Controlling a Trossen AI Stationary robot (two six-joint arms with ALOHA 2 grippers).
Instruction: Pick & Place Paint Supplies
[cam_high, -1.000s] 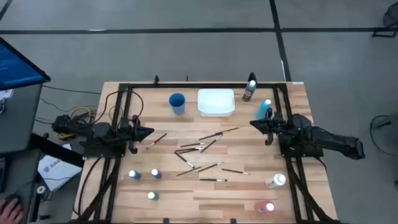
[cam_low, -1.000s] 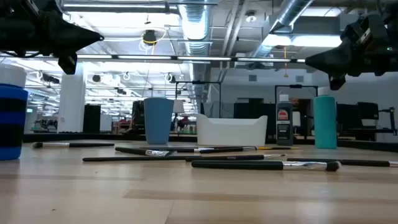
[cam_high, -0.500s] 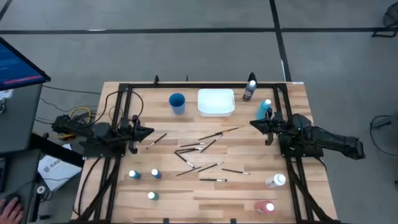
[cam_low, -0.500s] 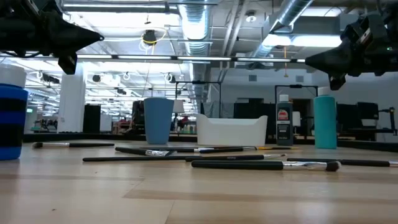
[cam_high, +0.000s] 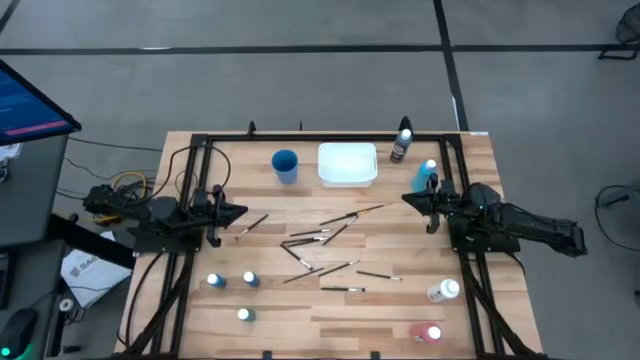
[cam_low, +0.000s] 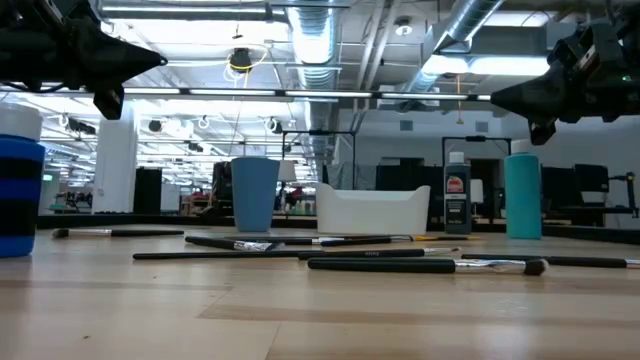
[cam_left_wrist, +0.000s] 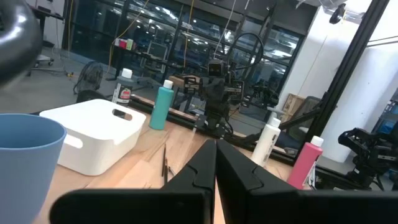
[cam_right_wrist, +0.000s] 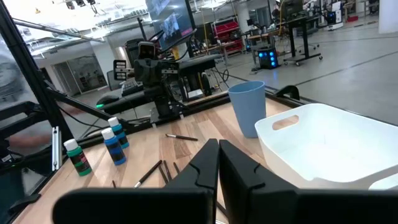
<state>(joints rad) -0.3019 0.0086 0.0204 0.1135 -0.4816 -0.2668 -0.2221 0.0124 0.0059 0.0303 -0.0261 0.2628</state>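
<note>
The brushes (cam_high: 325, 240) lie scattered on the table (cam_high: 380, 310) in the gap between the two grippers, none touching either. They look thin, stiff and light, likely to roll or slip; a hold near mid-handle, across the shaft, seems safest. The bottles look small, rigid and smooth-sided, easy to tip; a pinch around the body below the white cap should serve.

The left gripper (cam_high: 238, 211) hangs above the table, tips pointing toward the brushes, the nearest brush (cam_high: 250, 226) just ahead of it. Its fingers (cam_left_wrist: 202, 168) are pressed together, holding nothing. Three bottles (cam_high: 232, 288) stand off to its side, toward the near edge.

The right gripper (cam_high: 410, 198) faces it from the far side of the brushes, also raised and level, fingers (cam_right_wrist: 205, 165) closed on nothing. The teal bottle (cam_high: 426, 176) stands just beside it, the dark bottle (cam_high: 401, 143) beyond; the white bottle (cam_high: 443, 290) and red bottle (cam_high: 428, 333) stand toward the near edge. The tray (cam_high: 347, 164) and cup (cam_high: 285, 165) sit toward the far edge.
</note>
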